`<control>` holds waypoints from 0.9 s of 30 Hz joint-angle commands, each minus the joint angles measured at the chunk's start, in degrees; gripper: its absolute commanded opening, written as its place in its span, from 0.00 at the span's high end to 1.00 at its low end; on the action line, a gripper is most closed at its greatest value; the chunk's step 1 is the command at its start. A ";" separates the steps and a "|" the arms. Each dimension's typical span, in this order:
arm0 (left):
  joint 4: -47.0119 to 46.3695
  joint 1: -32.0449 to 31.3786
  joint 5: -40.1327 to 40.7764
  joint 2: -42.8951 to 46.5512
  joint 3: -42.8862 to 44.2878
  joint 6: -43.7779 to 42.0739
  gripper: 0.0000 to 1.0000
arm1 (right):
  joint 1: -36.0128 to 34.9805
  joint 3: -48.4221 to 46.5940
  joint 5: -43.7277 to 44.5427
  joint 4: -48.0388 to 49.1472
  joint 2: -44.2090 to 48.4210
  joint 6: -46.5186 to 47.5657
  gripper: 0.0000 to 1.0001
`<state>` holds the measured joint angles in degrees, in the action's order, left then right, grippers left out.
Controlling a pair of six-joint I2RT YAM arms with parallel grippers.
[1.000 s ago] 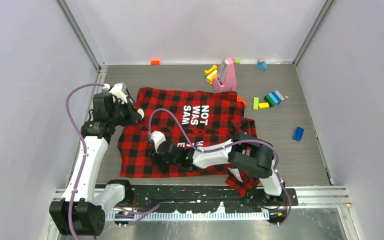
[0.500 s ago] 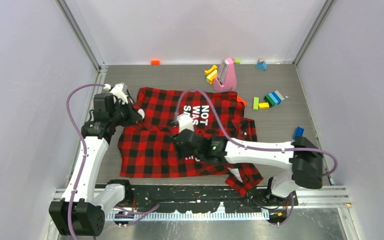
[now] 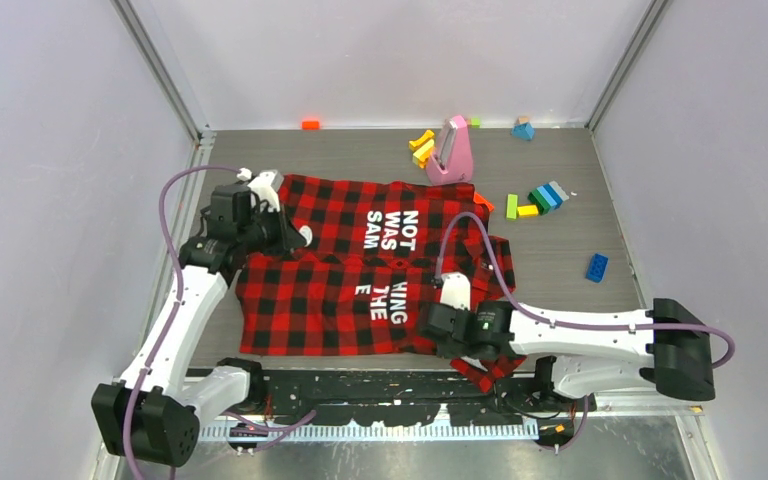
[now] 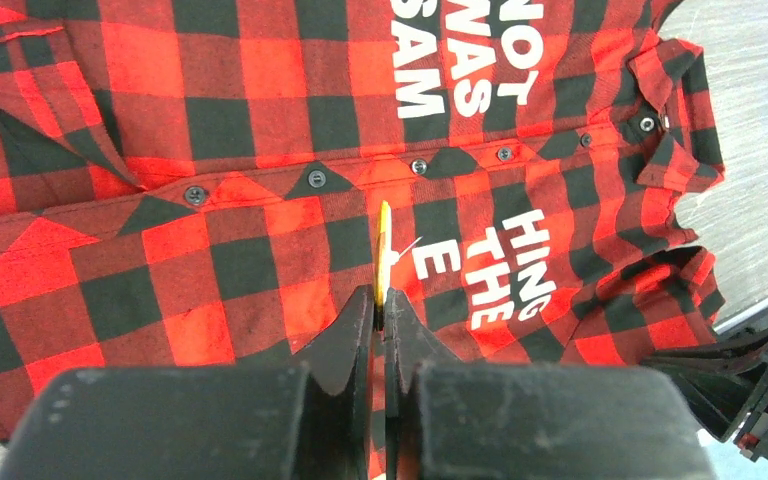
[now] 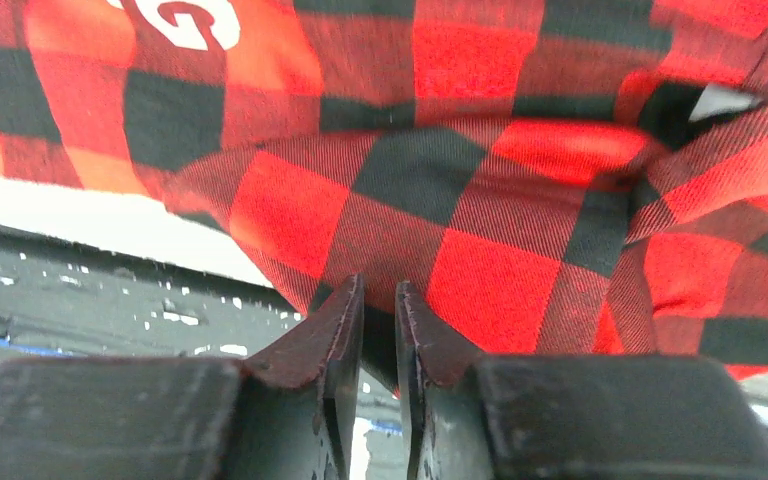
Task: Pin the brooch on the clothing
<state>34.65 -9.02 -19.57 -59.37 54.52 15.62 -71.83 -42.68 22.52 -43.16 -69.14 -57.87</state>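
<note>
Nearest, the right claw [image 5: 380, 287] is being held at the near hem of the shirt [image 5: 520, 260], fingers almost together; whether cloth is being nipped can't be told. Further in, the left claw [image 4: 380, 297] is being clamped on a thin yellow brooch [image 4: 384, 235], hovering over the shirt spread on the counter [image 3: 570, 300]. Looks like the approach step is being done; next, it probably needs lowering and pushing through the cloth.

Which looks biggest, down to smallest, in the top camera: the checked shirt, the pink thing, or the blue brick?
1. Checked shirt, by far the biggest.
2. Pink thing.
3. Blue brick, the smallest.
</note>
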 commanded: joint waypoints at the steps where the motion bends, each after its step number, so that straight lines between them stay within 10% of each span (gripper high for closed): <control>1: -0.24 -2.42 -0.90 -0.39 0.21 -0.85 1.00 | -5.38 2.48 -1.89 -2.92 2.23 -14.08 0.77; 15: -8.36 -21.46 1.82 -1.94 -3.86 10.62 1.00 | -7.28 5.72 2.01 0.71 5.29 -16.81 0.63; 27: -17.23 -28.22 3.96 -4.51 -7.65 17.95 1.00 | 17.77 -2.34 -0.10 5.76 0.87 7.75 0.45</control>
<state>23.07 -35.79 -17.19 -63.83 46.83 31.22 -59.48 -42.44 21.50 -41.34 -64.95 -59.81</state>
